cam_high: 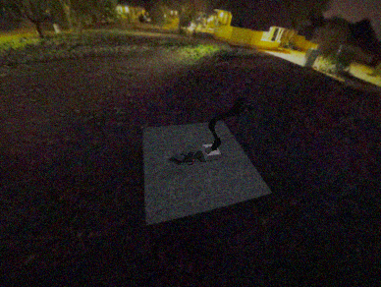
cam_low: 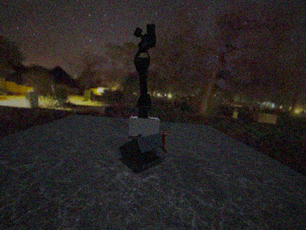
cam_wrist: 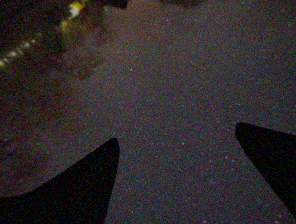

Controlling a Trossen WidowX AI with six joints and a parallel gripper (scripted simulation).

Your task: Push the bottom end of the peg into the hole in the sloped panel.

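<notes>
A small orange-red peg (cam_low: pixel 164 142) stands upright on the table, just right of the sloped panel in the exterior view. The sloped panel (cam_low: pixel 151 142) is a dark grey tilted block in front of the arm's base. Its hole cannot be made out in any view. My gripper (cam_wrist: pixel 175 136) is open, with only sky between its two dark fingers in the wrist view. It is raised high above the peg and the panel, at the top of the upstretched arm. The peg's shape is too small and dark to tell.
The arm's pale base (cam_low: pixel 143 127) (cam_high: pixel 212 151) stands behind the panel as seen from the exterior view. The grey table top (cam_high: pixel 196 192) (cam_low: pixel 221 185) has edges that show in the top view. The scene is dark and grainy.
</notes>
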